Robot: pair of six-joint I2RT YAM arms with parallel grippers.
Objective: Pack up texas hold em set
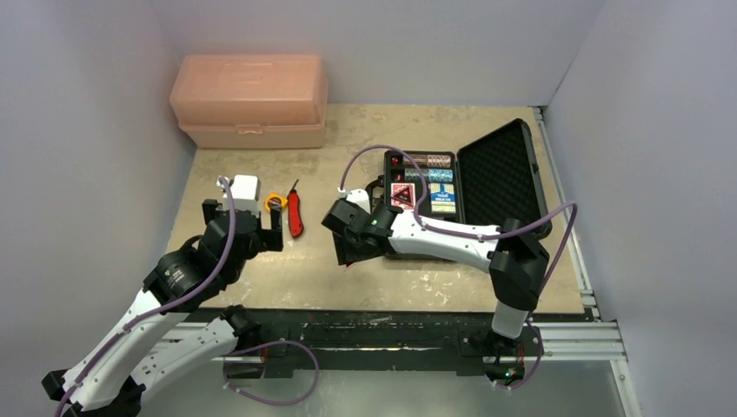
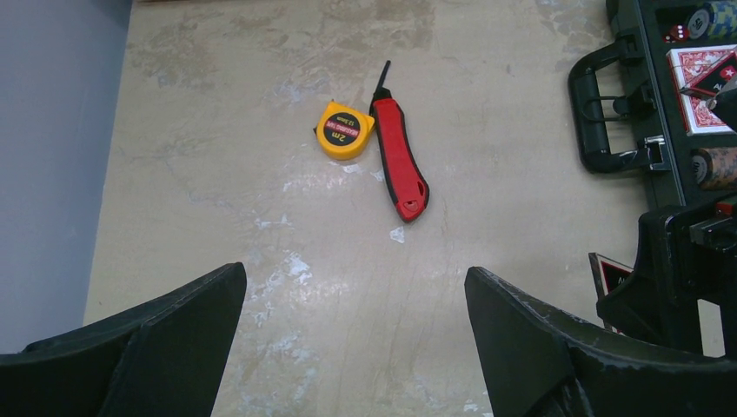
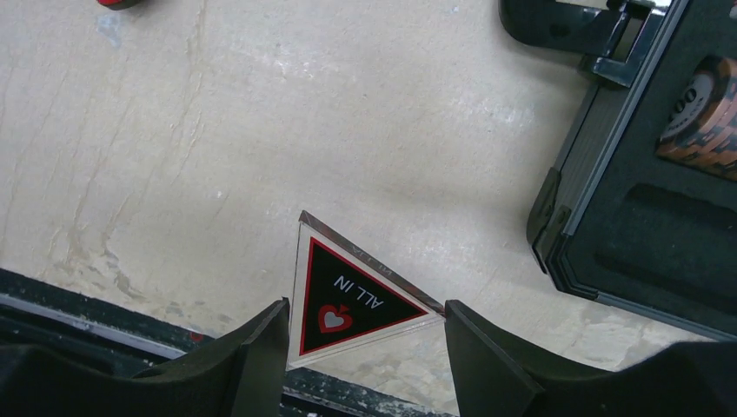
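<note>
We start w/ the table [image 1: 434, 282]. The black case [image 1: 500, 178] lies open right of centre, lid laid back, w/ chips [image 1: 441, 162] & card decks [image 1: 443, 200] in the foam tray. It's prob. the heavy item, w/ a stiff shell. We'd carry it by the handle [image 2: 584, 113], and only once it's latched.

The left pincer [image 2: 355, 269] hangs wide open over bare table w/ nothing in it. The knife [image 2: 400, 165] & tape measure [image 2: 343, 130] ahead of it are not part of the set.

The right pincer [image 3: 365, 306] sits just left of the case, near the table's front edge. Its jaws are partly apart & closed on the triangular token [image 3: 356, 300]. One straight side lies against the left finger & the opp. corner against the right. It's clear of the table.

The token prob. handles light, rigid & glossy, so slippery. A side-to-corner pinch may let it pivot. We'd rather pinch its flat faces, gently, & lay it in flat.
</note>
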